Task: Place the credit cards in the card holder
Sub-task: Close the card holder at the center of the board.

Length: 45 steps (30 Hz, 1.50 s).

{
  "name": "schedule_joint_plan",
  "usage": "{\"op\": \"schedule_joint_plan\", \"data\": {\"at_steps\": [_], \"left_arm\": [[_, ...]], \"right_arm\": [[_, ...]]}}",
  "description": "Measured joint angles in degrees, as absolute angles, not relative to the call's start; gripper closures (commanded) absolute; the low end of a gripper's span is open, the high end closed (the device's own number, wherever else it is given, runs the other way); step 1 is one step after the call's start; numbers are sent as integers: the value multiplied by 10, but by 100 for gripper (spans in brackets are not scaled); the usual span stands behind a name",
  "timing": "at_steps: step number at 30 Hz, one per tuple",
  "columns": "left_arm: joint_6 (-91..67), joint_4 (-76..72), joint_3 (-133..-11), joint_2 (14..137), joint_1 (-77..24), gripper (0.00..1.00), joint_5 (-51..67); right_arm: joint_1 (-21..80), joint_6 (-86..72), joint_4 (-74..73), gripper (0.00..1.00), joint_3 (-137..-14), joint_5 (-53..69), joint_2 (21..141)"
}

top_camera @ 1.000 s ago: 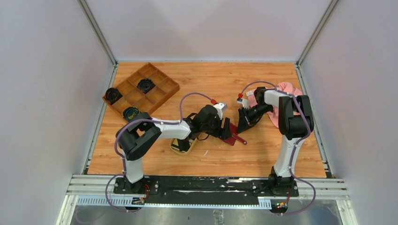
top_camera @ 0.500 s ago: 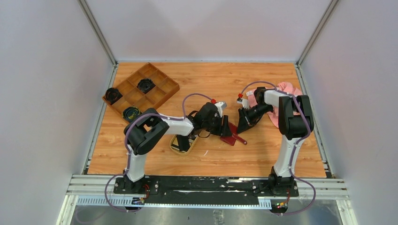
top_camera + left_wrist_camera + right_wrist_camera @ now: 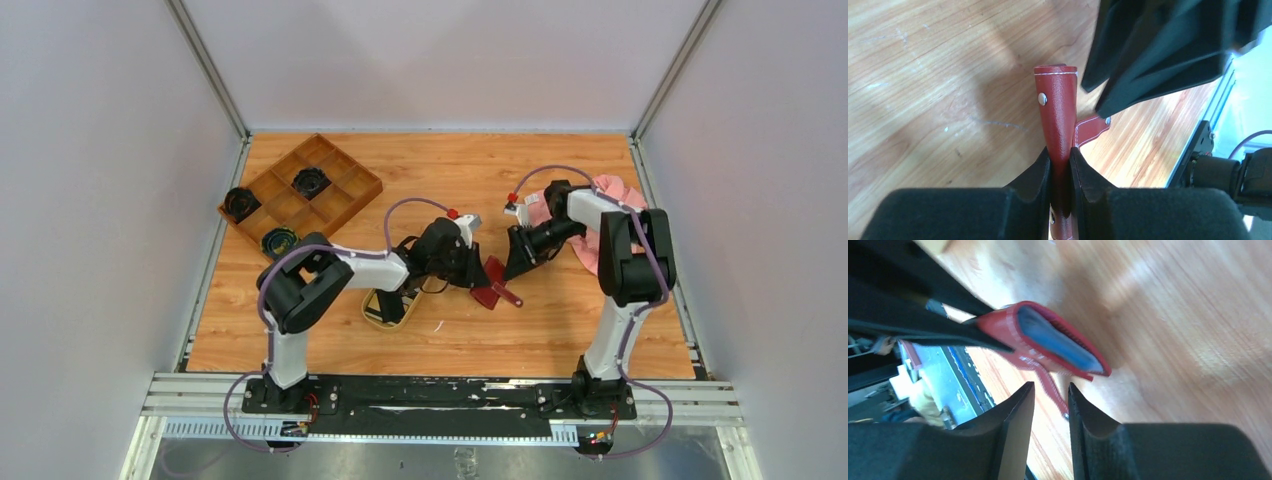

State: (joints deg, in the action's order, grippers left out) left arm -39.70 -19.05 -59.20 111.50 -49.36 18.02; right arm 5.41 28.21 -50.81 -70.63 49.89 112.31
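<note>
Card holder (image 3: 1057, 115) in left claw (image 3: 1060, 157) — points at right claw (image 3: 1050, 387).

card holder (image 3: 1057, 115): lower end hidden inside the left gripper (image 3: 1060, 153), cut off at 6 o'clock in the left wrist view.
card holder interior: blurred in the right wrist view; 9 o'clock end covered.
oval tray (image 3: 376, 318): 12 o'clock part under the left arm; contents too small to tell.

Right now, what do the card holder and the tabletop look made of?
The card holder: dark red leather or imitation, smooth with a slight sheen, white edge stitching, metal snap stud. The tabletop: wood or wood-look laminate, glossy, visible grain and fine scratches.
</note>
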Motion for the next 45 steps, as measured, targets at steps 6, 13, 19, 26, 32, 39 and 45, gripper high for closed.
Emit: {"op": "schedule_joint_plan", "data": {"at_steps": [6, 13, 19, 26, 32, 39, 45], "left_arm": [[-308, -166, -543, 1027, -496, 95, 147], [-122, -153, -518, 910, -507, 100, 154], [107, -154, -471, 825, -567, 100, 138], [377, -144, -422, 828, -596, 100, 102], [523, -149, -433, 891, -640, 100, 23], [604, -190, -442, 978, -677, 100, -48], [630, -210, -433, 995, -693, 61, -70]], "right_arm": [[45, 360, -519, 48, -701, 551, 957], [41, 446, -524, 33, -674, 610, 797], [41, 521, -522, 31, -627, 639, 754], [41, 630, -522, 27, -557, 686, 666], [41, 595, -495, 33, -568, 670, 710], [41, 514, -469, 34, -593, 611, 810], [41, 457, -452, 35, -603, 560, 846]]}}
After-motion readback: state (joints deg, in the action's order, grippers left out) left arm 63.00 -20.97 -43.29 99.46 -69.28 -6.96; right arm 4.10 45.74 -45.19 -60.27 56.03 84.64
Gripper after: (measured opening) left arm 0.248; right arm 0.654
